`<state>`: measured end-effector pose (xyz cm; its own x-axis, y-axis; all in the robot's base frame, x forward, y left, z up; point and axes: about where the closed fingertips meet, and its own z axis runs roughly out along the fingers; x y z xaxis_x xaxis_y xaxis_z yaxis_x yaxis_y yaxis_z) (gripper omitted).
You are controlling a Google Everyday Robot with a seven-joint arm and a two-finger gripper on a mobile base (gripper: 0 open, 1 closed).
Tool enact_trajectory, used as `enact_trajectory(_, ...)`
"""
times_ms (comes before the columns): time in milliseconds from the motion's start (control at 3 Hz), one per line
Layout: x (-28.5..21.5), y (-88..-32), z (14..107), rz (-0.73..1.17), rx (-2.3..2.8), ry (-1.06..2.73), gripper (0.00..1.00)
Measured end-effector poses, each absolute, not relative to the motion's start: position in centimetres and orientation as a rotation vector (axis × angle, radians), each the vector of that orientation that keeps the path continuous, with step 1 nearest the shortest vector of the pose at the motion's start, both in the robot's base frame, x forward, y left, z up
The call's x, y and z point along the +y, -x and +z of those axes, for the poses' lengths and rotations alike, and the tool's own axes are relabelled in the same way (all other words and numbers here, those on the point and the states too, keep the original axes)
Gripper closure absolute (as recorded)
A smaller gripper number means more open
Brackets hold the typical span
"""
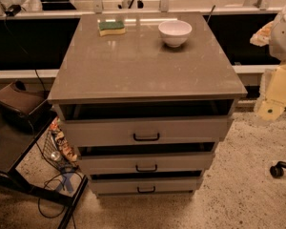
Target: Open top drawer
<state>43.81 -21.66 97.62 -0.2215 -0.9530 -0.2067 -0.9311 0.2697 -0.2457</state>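
Presently the top drawer (105, 130) sits directly under the desk (133, 66) surface, the uppermost of three light grey fronts and the widest and tallest of them. A dark slot shows above its front. It may stand slightly ajar, but this cannot be confirmed. Its black bar handle (146, 137) lies at the centre of the front, low down. The gripper (275, 97) hangs at the right edge of the view, beside the desk's right side, well apart from the handle and touching nothing; it is wide open.

Assessment: the front is rigid and flat, with no purchase except the handle. The handle is small, stiff and shallow, so the hold should be centred on the bar and the pull kept straight out to avoid racking. The drawer is judged moderately heavy on its runners. A white bowl (175, 32) and a green sponge (111, 27) rest near the back of the desk; a jerk could shake the bowl
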Motion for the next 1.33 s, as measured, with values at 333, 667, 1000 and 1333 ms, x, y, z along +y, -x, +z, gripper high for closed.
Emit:
enact_trajectory(333,-21.7,-43.8,97.6,-0.099,2.232,1.725,0.00)
enact_trajectory(667,-19.4,-43.6,95.4,-0.105,2.174,1.751,0.00)
enact_trajectory(1000,-17.1,-43.5,91.3,-0.109,2.100,1.786,0.00)
enact_trajectory(1333,-14.0,-43.8,82.7,-0.100,2.048,1.827,0.00)
